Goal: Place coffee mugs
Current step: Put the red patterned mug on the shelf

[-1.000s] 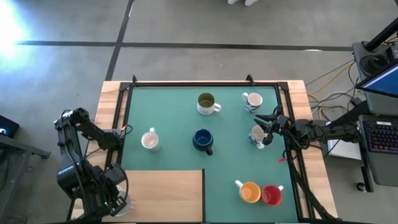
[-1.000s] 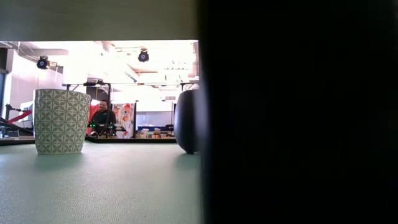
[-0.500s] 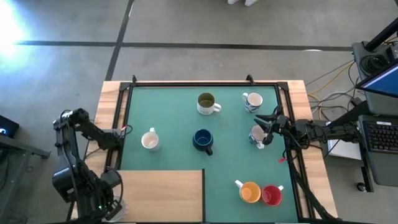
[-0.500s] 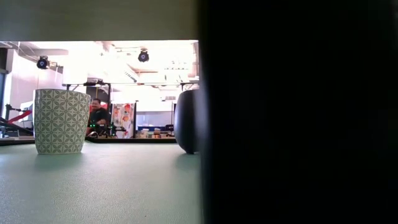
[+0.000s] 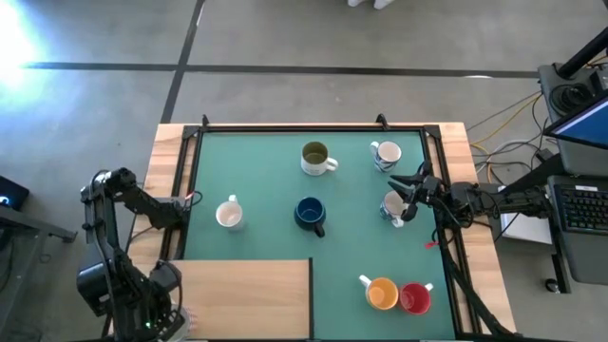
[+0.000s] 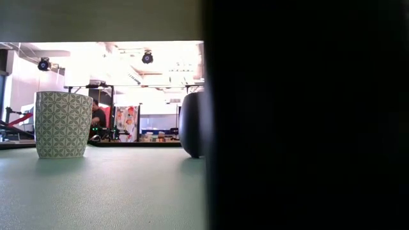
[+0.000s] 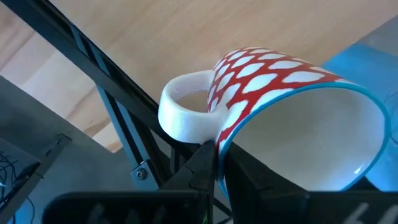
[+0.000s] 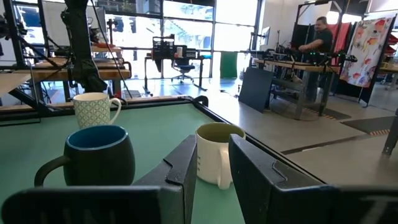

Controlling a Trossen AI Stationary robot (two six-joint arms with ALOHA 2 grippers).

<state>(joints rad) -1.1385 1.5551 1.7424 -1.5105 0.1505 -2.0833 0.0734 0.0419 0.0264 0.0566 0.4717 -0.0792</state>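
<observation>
My left gripper (image 5: 163, 319) hangs over the table's near left corner, shut on a red-and-white patterned mug (image 7: 280, 81) with a blue rim. My right gripper (image 5: 407, 201) stays by the right edge, just above a white mug (image 5: 391, 206). Its fingers (image 8: 212, 152) are a narrow gap apart with nothing between them. Standing upright on the green mat are an olive mug (image 5: 315, 157), a second white mug (image 5: 385, 153), a patterned white mug (image 5: 229, 215), a dark blue mug (image 5: 310, 214), an orange mug (image 5: 382, 294) and a red mug (image 5: 414, 298). My left gripper pinches the patterned mug's rim (image 7: 225, 135) right beside the handle (image 7: 180, 109), one finger inside the mouth and one outside. The mug is lifted clear and tipped, its opening turned toward the wrist camera.
A wooden board (image 5: 242, 294) covers the mat's near left quarter. A black frame (image 5: 285, 126) runs around the mat. In the low view a dark shape (image 6: 307, 115) blocks the right half; the patterned mug (image 6: 62, 124) and the blue mug (image 6: 190, 124) show left of it.
My left arm has drawn toward the table's near left corner, carrying the mug along over the table. My right arm and the mugs on the mat have kept still.
</observation>
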